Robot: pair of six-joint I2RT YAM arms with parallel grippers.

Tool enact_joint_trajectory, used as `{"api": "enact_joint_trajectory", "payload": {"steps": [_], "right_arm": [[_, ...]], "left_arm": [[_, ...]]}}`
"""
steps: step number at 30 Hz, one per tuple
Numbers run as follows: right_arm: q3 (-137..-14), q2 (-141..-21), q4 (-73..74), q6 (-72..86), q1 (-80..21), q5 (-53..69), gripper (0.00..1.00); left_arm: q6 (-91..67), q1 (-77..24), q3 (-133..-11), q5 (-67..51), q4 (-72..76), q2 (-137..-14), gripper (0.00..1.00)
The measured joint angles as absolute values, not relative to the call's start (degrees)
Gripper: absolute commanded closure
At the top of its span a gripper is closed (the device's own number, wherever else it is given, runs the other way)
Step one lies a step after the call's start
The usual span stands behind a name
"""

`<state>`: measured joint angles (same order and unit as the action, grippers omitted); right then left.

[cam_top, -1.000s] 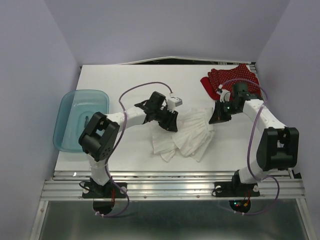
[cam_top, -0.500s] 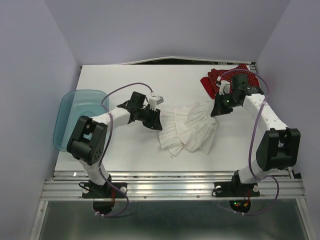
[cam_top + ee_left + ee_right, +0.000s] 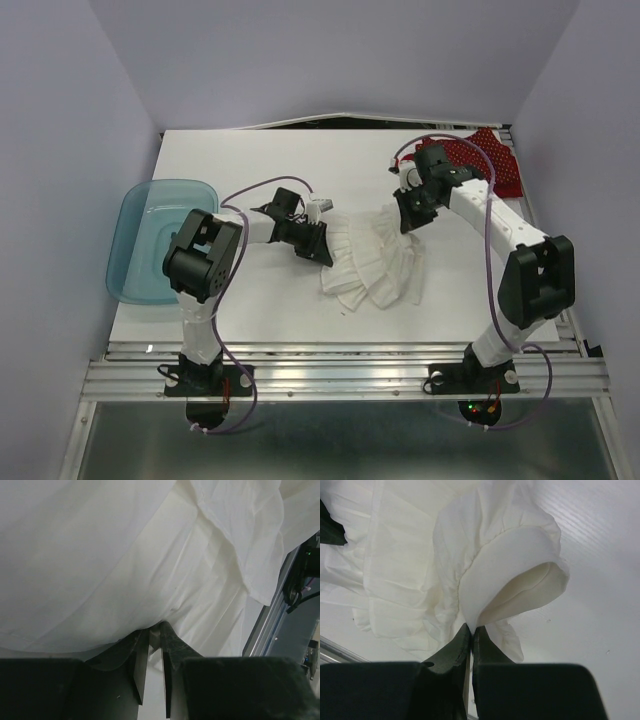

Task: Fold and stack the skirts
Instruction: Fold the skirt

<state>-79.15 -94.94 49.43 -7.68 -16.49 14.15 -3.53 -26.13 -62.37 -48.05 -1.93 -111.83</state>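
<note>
Left claw (image 3: 320,246): my fingers (image 3: 141,662) stand almost together, with only a thin slit between them. Their tips meet the left hem of the white skirt (image 3: 375,265). I cannot tell whether any cloth is caught in the slit.
Right claw (image 3: 408,216): pressed together, pinching a fold of the white skirt at its far right corner. The fold curls into an open loop just past my tips.
White skirt: stretched between my two claws, wrinkled and pleated. Its bulk lies on the desk (image 3: 270,160), on the near side of both claws toward my bases.
Left wrist view: the cloth rises over and ahead of the left claw and fills nearly everything. Its pleats run off to the right.
Red skirt (image 3: 492,160): white-dotted and crumpled, beyond the right claw and to its right, at the desk's far right corner. It is apart from that claw and partly hidden by my right arm.
Tub (image 3: 150,240): translucent teal, well to the left of the left claw, at the desk's left edge.
</note>
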Motion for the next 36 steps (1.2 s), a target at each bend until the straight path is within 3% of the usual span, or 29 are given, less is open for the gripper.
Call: {"api": "enact_joint_trajectory", "payload": {"steps": [11, 33, 36], "right_arm": [[-86.63, -101.06, 49.36, -7.03, -23.31, 14.31, 0.99], [-86.96, -111.09, 46.28, 3.38, -32.27, 23.59, 0.99], [-86.94, -113.14, 44.62, 6.35, -32.29, 25.63, 0.95]], "left_arm": [[-5.72, -26.13, -62.76, -49.82, -0.25, -113.23, 0.73], [-6.55, -26.13, -63.48, -51.00, 0.19, -114.48, 0.73], [-6.57, -26.13, -63.51, -51.07, 0.23, -114.52, 0.73]]}}
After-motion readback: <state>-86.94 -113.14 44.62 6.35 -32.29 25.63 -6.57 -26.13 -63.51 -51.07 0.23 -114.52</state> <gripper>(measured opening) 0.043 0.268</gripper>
